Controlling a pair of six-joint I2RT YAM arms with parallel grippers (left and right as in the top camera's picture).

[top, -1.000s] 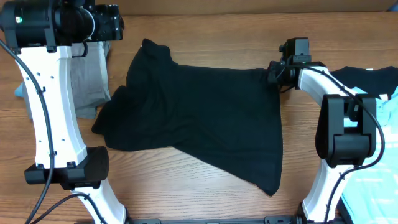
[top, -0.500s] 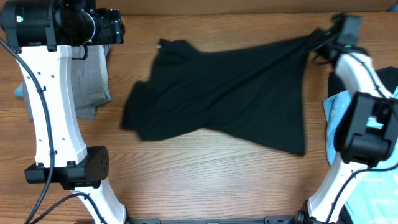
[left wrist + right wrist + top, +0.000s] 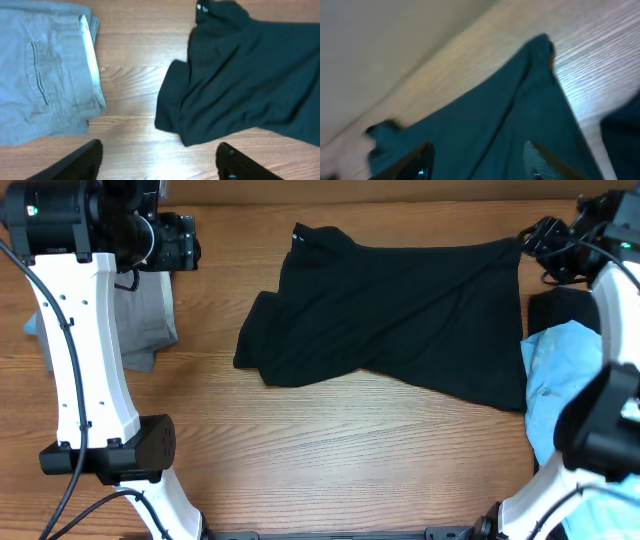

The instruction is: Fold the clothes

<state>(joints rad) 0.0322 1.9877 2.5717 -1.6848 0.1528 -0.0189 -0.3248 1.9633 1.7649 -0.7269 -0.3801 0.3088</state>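
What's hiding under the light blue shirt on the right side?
A black cloth peeks out from under the light blue shirt at its top edge. How far it reaches underneath is covered, and the wooden table there is hidden too.

two arms work the table [image 3: 350, 450]. the left arm [image 3: 85, 350], by the left edge, is built of smooth white links dotted with small dark screws and joined by blocky black housings. a black cable [image 3: 68, 498] trails along the arm. the right arm [image 3: 612, 310], by the right edge, has the same white shells and black joints, with thin black wires [image 3: 548, 265] bunched near its wrist. the left gripper [image 3: 159, 150] has matt black, wedge-shaped fingers [image 3: 80, 160]. those of the right gripper [image 3: 477, 150] look dark and glossy, though blur softens them.
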